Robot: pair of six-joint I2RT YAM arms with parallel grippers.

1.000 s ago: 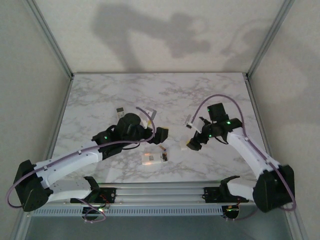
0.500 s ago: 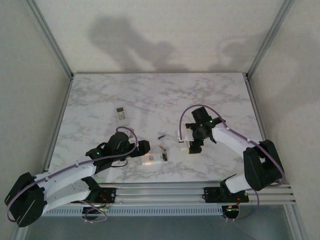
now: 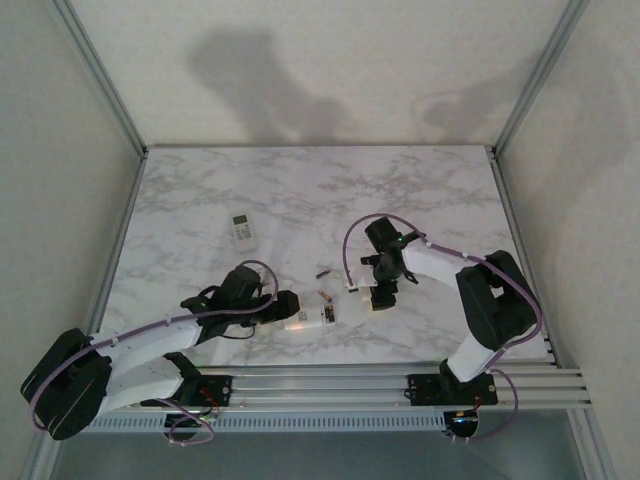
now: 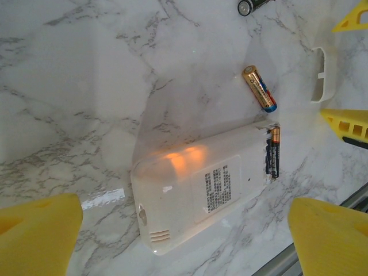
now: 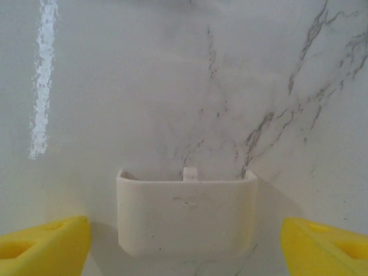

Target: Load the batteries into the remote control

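The remote (image 4: 201, 192) lies back-up on the counter (image 4: 86, 69), nearest the arm bases. The left tool (image 3: 283, 305) hangs over it with its yellow fingers (image 4: 37, 236) spread wide, one off each side of the remote, gripping nothing. At the remote's open end a seated battery (image 4: 274, 150) lies in the bay. I cannot tell whether the slot beside it is filled, so I judge the loading about half done.

Just beyond that open end a coppery battery (image 4: 259, 88) rests loose on the marble. The battery cover (image 5: 187, 215) lies flat a little past and to the side of the remote. The right tool (image 3: 381, 298) stands over it, opened wide with a finger on either side and not closed on it. Farther from the remote lies a dark battery (image 4: 250, 6).

What looks left is to seat a loose cell and then fit the cover. The right tool crowds the space beside the coppery battery.

Well beyond the remote sits a smaller white remote (image 3: 243, 229), out of the way.
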